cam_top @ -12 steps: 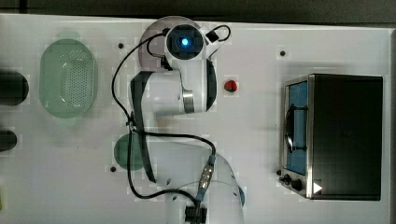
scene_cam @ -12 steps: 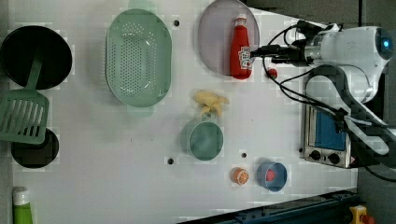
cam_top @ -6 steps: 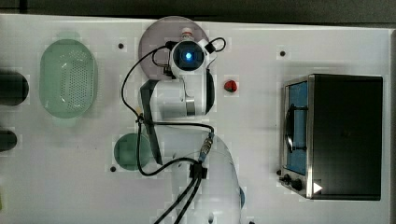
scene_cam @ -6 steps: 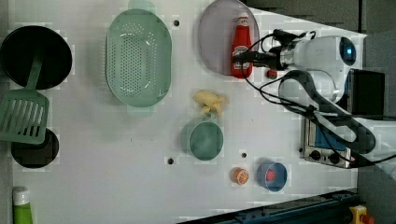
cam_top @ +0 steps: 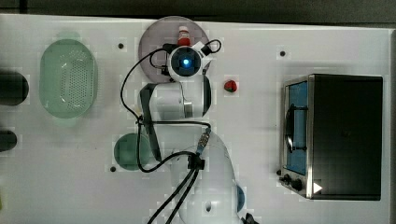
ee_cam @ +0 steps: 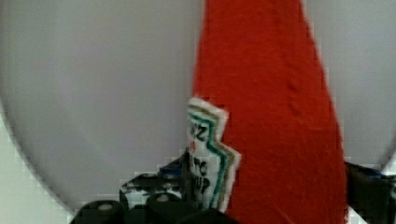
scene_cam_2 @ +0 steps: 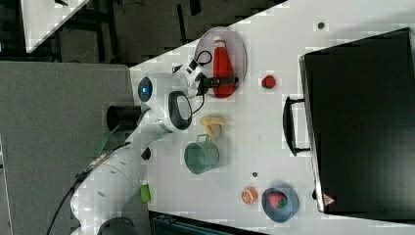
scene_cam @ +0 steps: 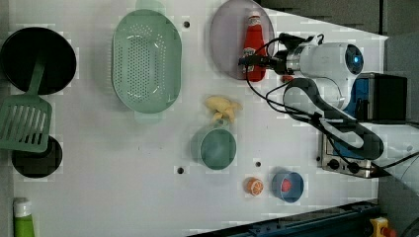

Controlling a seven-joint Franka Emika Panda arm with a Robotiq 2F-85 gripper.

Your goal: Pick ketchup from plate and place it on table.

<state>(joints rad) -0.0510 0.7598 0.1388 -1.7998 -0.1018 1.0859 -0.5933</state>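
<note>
The ketchup point(scene_cam: 254, 39), a slim red bottle with a white cap, lies flat on the mauve-grey plate point(scene_cam: 225, 39) at the far edge of the white table point(scene_cam: 148, 187). My gripper point(scene_cam: 248, 62) is down over the bottle's wide lower end, open, one finger on each side. The wrist view shows the red body and white label point(ee_cam: 210, 158) between the dark fingers point(ee_cam: 140, 186). In the right view the gripper point(scene_cam_2: 226, 80) crosses the ketchup point(scene_cam_2: 222, 58) on the plate point(scene_cam_2: 241, 46). From the top, my wrist covers most of the bottle, with its cap point(cam_top: 183, 33) sticking out.
A small red fruit point(cam_top: 229, 85) sits on the table just beside the plate. A green perforated basket point(scene_cam: 146, 66), a yellow banana-like piece point(scene_cam: 222, 106) and a teal cup point(scene_cam: 216, 148) lie nearby. The toaster oven point(cam_top: 336, 135) stands at the top view's right.
My arm has come down onto the plate. The gripper went from above the ketchup's lower body to straddling it. The bottle has not moved.
</note>
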